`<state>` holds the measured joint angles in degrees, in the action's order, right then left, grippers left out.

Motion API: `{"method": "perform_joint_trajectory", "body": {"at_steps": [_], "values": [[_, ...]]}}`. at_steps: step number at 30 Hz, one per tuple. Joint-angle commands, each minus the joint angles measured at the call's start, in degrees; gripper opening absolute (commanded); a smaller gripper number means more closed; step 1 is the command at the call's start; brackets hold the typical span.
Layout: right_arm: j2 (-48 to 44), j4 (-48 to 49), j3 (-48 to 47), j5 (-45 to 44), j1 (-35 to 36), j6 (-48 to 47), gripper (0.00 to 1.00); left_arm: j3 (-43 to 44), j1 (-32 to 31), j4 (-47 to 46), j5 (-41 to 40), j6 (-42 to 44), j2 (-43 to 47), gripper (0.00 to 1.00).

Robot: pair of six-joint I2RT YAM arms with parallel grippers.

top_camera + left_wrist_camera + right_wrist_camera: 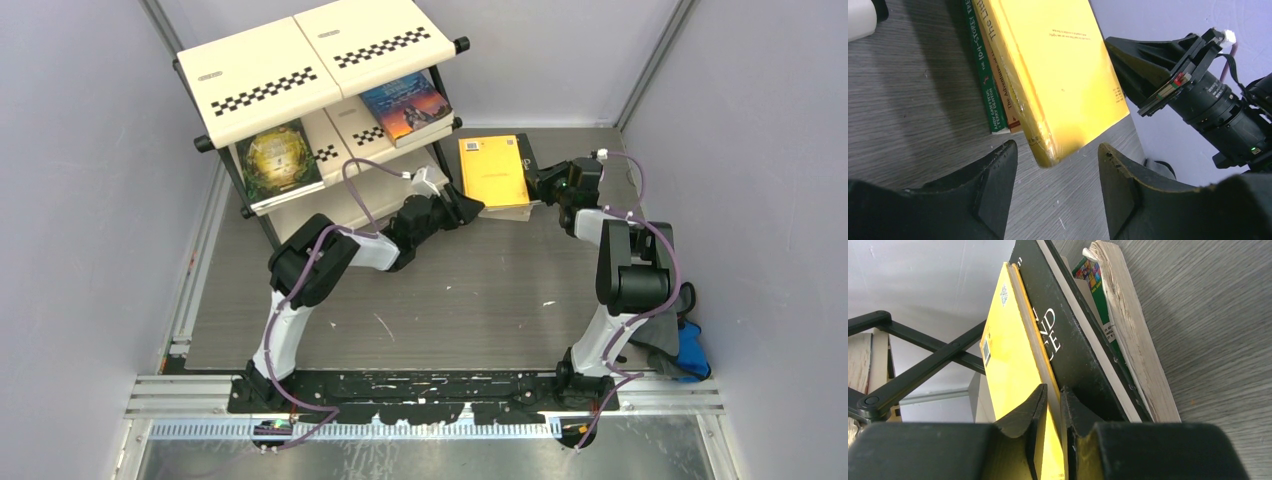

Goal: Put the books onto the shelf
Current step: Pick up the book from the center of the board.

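Top external view: right arm bent forward, right tool [534, 187] pinching the orange-yellow paperback book [493, 170] atop the stack of books [1083, 355] on the grey worktop [450, 290] beside the cream checkered shelf [300, 70]. Left arm stretched low, left tool [468, 210] open around its corner, untouching.

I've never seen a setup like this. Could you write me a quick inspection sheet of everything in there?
Surface: grey wood-grain table, scuffed white.
Job's things: shelf holds a green-gold book and a blue book; yellow book tops a stack on the table.
Clutter: grey-and-blue cloth beside the right arm's base.
Grippers: right gripper clamps the yellow book's edge; left gripper open by its corner.
Cables: purple cables along both arms.
Surroundings: plain grey walls.
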<state>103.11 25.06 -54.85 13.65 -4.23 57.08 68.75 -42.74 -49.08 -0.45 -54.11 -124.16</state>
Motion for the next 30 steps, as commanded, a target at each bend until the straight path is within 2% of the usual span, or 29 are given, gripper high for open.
{"method": "perform_joint_trajectory", "body": {"at_steps": [1,8,19,21,25,30], "values": [[-2.4,-1.0,0.3,0.7,0.5,-1.6,0.22,0.8,0.5,-5.5,-2.6,-1.7,2.7,0.62],[-2.0,-1.3,0.0,1.0,0.5,-1.8,0.23,4.2,0.5,-3.8,-2.4,-1.3,1.1,0.63],[-1.1,-3.7,-2.1,2.7,0.6,-4.0,0.24,9.9,1.3,-2.5,2.0,-2.2,-2.9,0.57],[-0.7,-3.8,-2.3,3.1,0.6,-4.2,0.24,10.2,1.5,-2.9,2.6,-2.5,-3.4,0.53],[0.3,-3.7,-2.6,3.8,0.6,-4.2,0.24,10.2,1.6,-4.3,3.4,-2.8,-4.1,0.33],[1.0,-3.9,-3.1,5.1,0.6,-4.2,0.25,10.1,1.6,-5.7,4.4,-3.0,-4.1,0.16]]}}
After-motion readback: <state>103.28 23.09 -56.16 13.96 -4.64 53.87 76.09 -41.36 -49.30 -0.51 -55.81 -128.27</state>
